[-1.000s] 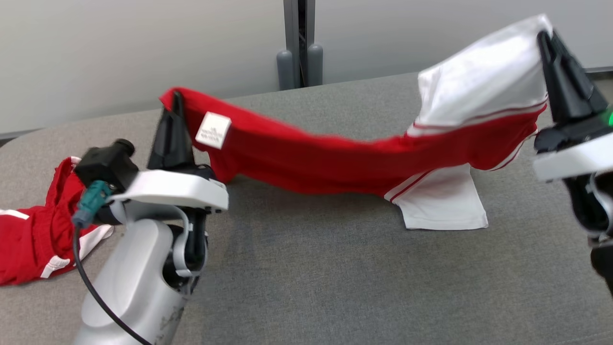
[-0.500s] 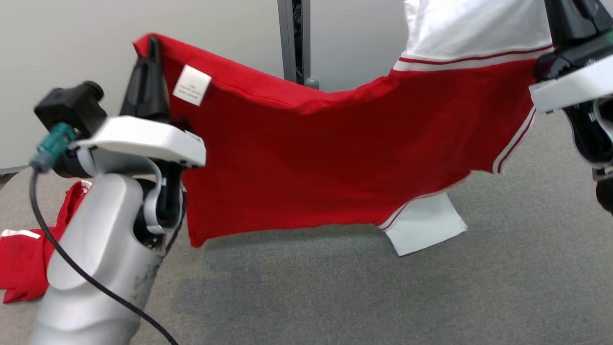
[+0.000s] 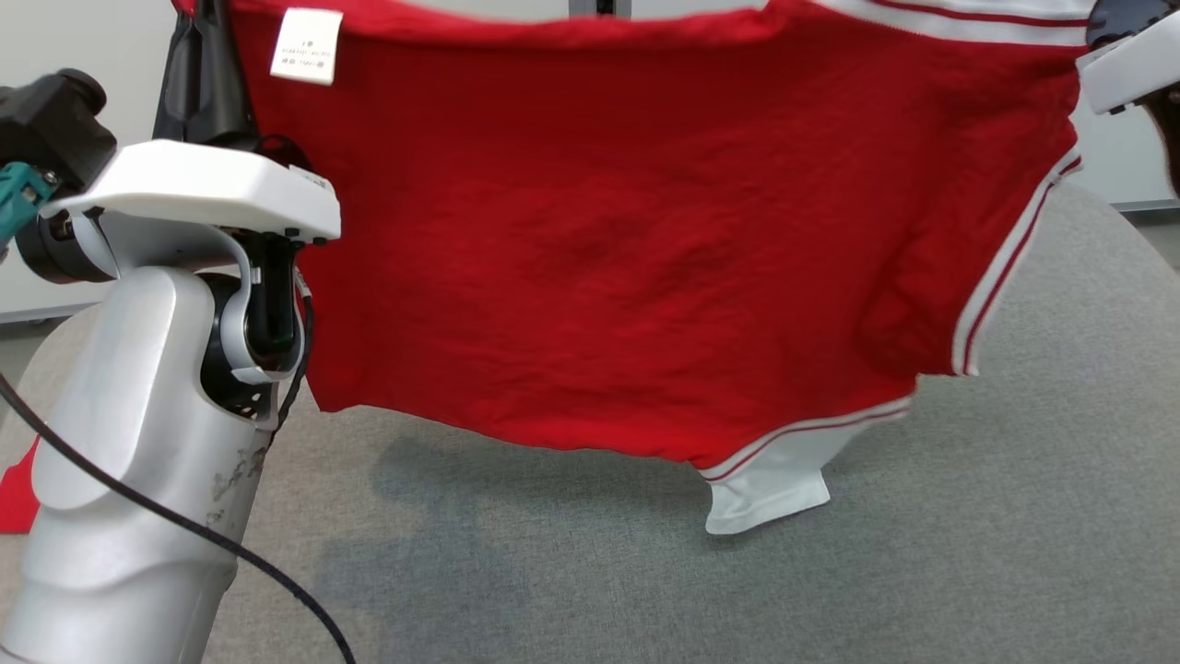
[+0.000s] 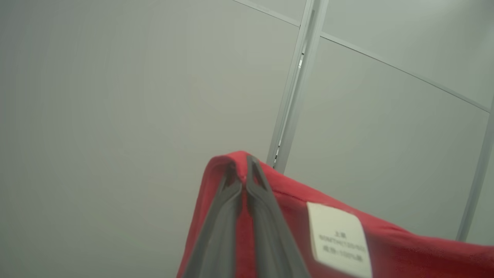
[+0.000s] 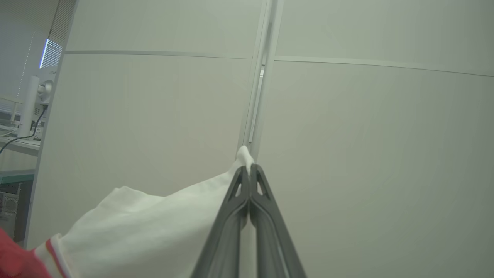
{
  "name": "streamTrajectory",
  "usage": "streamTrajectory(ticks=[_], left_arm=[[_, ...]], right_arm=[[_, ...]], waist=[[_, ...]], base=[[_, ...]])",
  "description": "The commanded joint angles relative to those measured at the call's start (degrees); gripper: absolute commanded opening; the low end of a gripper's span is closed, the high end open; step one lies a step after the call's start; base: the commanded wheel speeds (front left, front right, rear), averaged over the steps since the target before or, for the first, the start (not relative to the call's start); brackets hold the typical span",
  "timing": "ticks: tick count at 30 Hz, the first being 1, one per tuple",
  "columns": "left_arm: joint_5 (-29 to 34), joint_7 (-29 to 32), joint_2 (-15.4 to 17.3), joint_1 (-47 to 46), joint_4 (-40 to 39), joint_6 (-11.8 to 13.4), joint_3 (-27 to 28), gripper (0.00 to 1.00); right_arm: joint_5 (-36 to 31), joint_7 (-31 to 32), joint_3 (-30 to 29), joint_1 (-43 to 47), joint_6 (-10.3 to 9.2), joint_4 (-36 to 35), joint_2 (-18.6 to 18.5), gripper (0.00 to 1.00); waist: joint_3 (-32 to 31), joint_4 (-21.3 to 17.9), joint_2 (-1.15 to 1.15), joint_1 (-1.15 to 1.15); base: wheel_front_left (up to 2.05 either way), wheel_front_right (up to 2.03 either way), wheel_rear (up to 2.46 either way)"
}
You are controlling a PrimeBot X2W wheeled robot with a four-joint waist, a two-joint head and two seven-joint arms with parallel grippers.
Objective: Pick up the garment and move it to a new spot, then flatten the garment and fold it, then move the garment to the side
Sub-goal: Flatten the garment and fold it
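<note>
Behind the red garment, pale wall and grey post.

Grey fabric table, red cloth lying left

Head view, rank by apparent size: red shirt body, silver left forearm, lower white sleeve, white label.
1. red shirt body
2. silver left forearm, though it is nearest the camera, so it looks bigger than it is
3. lower white sleeve
4. white label
</note>
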Motion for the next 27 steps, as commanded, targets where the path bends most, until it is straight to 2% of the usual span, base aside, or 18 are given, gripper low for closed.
streamTrajectory(ticks=[1, 8, 14, 17, 20, 22, 23, 27], left_arm=[[-0.3, 0.2, -0.1, -0.5, 0.8, 0.2, 0.2, 0.0], [-0.1, 1.1, -1.6, -6.7, 7.2, 0.1, -0.7, 0.0], [0.4, 2.2, -5.4, -19.8, 15.2, -1.1, -2.2, 0.0], [0.8, 0.5, -7.2, -26.5, 20.1, -1.6, -2.6, 0.0], [1.1, -2.8, -8.4, -33.9, 24.2, -1.8, -2.0, 0.0], [1.1, -3.8, -8.9, -36.0, 25.5, -2.0, -1.8, 0.0], [0.8, -5.2, -9.6, -39.5, 27.7, -2.6, -1.6, 0.0], [2.8, -6.4, -10.0, -46.7, 27.6, -3.9, -0.8, 0.0]], right_arm=[[-0.9, -0.1, 0.2, -0.7, -0.02, 1.1, -0.6, 0.0], [-1.1, -1.0, 0.1, -6.0, -0.02, 7.8, 0.5, 0.0], [-2.6, -1.6, 2.3, -16.1, -0.02, 12.0, 0.2, 0.0], [-3.0, -2.2, 1.6, -21.5, -0.02, 15.0, 0.9, 0.0], [-6.3, -2.7, 0.0, -28.0, -0.02, 16.7, 0.9, 0.0], [-8.2, -2.7, -1.4, -29.9, -0.02, 16.0, 0.9, 0.0], [-12.5, -2.6, -5.1, -31.6, -0.02, 13.7, 1.3, 0.0], [-24.4, -2.5, -11.9, -33.0, -0.02, 2.6, 2.7, 0.0]], waist=[[0.4, 0.3, 0.0, 0.0], [5.5, 0.8, 0.0, 0.0], [13.8, 1.5, 0.0, 0.0], [17.4, 1.9, 0.0, 0.0], [21.3, 2.0, 0.0, 0.0], [22.6, 2.1, 0.0, 0.0], [24.7, 2.4, 0.0, 0.0], [29.1, 2.6, 0.0, 0.0]], base=[[0.0, 0.0, 0.0], [0.0, 0.0, 0.0], [0.0, 0.0, 0.0], [0.0, 0.0, 0.0], [0.0, 0.0, 0.0], [0.0, 0.0, 0.0], [0.0, 0.0, 0.0], [0.0, 0.0, 0.0]])
